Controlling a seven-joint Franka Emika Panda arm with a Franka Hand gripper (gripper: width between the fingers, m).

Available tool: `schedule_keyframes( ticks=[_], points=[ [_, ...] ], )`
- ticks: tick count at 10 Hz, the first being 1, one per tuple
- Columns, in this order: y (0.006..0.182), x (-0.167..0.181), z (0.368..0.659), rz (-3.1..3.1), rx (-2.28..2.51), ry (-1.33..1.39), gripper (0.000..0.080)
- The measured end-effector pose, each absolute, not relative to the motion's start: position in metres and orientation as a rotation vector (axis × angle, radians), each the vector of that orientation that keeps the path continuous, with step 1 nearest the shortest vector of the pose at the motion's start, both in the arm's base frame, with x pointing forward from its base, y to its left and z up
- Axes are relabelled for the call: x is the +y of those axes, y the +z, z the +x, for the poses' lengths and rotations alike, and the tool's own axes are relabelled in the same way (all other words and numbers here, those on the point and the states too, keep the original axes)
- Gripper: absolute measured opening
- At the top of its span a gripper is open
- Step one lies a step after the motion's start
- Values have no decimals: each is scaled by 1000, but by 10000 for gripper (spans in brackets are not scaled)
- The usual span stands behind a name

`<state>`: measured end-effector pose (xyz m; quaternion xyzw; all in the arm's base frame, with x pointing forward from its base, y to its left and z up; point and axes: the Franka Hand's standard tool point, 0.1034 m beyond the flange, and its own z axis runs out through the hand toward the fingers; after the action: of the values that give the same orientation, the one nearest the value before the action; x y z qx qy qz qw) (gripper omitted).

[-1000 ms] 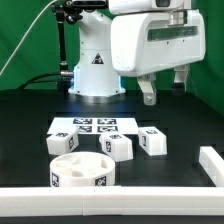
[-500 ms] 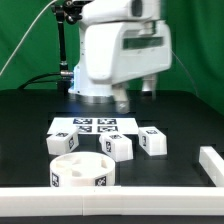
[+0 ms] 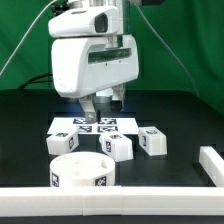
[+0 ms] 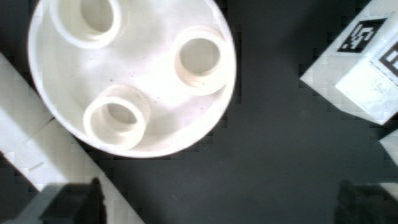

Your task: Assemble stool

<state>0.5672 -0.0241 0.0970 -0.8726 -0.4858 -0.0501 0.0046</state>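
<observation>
Both jaws of the tool point(image 3: 103, 104) stand spread, empty — straddle the seat point(image 3: 82, 175) rim squarely, clear of the legs point(image 3: 120, 147), before closing.

Three legs point(image 3: 118, 147) lie in a row, the marker board point(image 3: 95, 126) behind them, the seat point(image 3: 76, 176) in front.

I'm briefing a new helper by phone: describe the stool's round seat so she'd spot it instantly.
On the black table, find the white bar along the front edge. Just behind it, toward the exterior view's left, sits the seat. Unlike the small blocky legs beside it, it is low and round with sockets on top.
</observation>
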Motion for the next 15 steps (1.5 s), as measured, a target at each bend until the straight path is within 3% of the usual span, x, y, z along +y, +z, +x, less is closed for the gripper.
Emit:
schedule_keyframes(
  ticks=[4, 9, 11, 15],
  points=[
    [70, -37, 554, -2507, -1935, -126, 649],
    [63, -38, 551, -2475, -1972, -108, 649],
    [45, -47, 548, -2440, -1987, -83, 649],
    [42, -48, 549, -2440, -1982, -78, 649]
  ],
)
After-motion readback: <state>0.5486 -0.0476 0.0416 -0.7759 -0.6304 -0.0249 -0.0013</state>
